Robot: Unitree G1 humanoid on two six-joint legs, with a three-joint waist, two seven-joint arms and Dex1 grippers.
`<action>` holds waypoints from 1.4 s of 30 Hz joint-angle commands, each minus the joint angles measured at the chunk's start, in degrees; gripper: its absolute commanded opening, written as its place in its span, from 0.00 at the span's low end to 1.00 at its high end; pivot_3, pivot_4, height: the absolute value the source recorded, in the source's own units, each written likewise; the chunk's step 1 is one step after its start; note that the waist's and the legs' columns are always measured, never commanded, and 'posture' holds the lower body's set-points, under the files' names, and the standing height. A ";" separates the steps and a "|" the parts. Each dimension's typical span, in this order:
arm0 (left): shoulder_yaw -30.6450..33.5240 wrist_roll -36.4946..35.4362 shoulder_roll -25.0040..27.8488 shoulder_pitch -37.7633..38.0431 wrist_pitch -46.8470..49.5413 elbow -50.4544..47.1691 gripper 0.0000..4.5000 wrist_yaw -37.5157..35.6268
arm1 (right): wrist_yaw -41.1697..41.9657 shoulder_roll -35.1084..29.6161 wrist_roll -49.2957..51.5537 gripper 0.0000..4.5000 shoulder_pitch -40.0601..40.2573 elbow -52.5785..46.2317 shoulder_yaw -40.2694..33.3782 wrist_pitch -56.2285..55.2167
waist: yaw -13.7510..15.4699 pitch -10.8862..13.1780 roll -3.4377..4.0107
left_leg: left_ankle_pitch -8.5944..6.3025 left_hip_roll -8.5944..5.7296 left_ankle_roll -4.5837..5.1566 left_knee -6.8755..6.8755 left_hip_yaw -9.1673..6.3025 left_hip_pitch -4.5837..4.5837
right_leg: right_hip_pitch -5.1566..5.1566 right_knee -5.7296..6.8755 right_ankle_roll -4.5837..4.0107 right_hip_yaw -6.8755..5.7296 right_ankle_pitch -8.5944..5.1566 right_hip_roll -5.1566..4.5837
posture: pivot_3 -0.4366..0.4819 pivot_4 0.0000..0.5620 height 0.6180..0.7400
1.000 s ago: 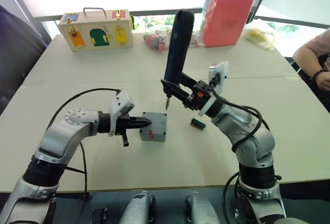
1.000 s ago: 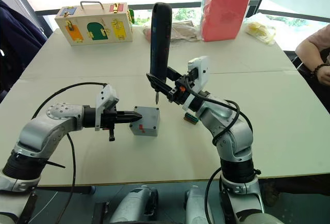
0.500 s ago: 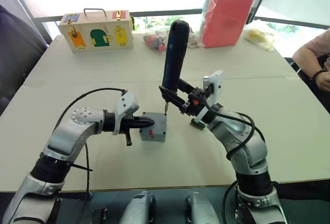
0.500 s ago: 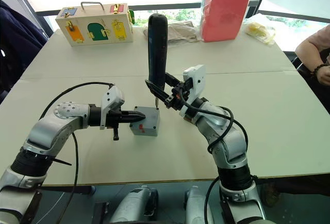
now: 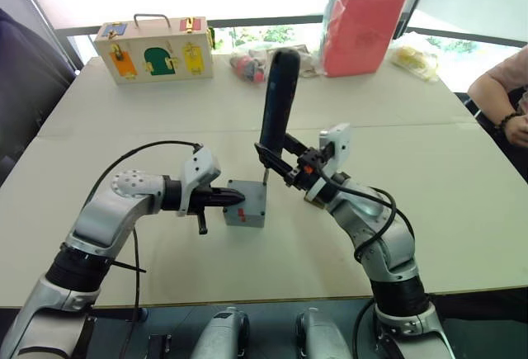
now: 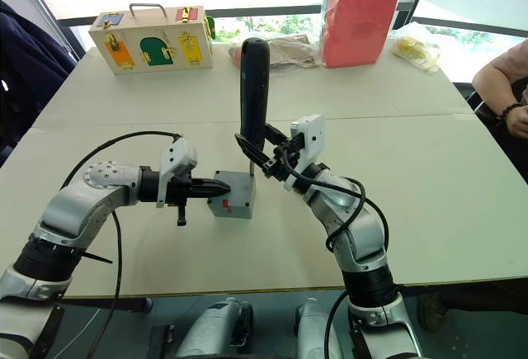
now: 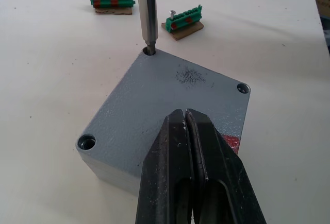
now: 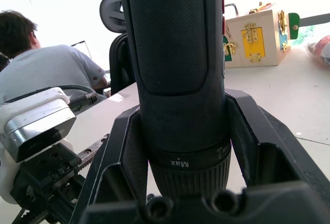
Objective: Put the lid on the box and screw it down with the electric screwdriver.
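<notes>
Lowered since the earlier frames, the electric screwdriver [image 5: 278, 95] now seats its bit in a corner hole of the lid [image 7: 170, 108], which sits on the box [image 5: 246, 203] near the table's [image 5: 462, 177] middle. Left gripper [image 7: 192, 131], fingers pressed together, braces the box's top. Right gripper [image 8: 180, 131] clamps the screwdriver's barrel. Box judged light, rigid, prone to sliding; bracing low is advisable.

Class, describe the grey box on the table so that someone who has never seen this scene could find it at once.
Start at the big pale table and look to its near middle, between the two robot arms. The box sits there, with the left pincer shut and resting on its lid. It is the one plain grey square block with corner screw holes, unlike the small green blocks or the far wooden case.
</notes>
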 commanded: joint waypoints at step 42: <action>-1.35 1.07 2.21 5.18 2.56 -1.68 0.00 0.12 | -3.40 2.42 -15.17 0.40 11.22 10.97 9.69 -10.68 | -0.11 -1.63 -0.25 | -0.43 0.07 0.37 -1.14 -0.01 2.70 | 2.03 -0.74 -0.39 0.05 -0.50 -0.01 | 0.48 0.27 1.00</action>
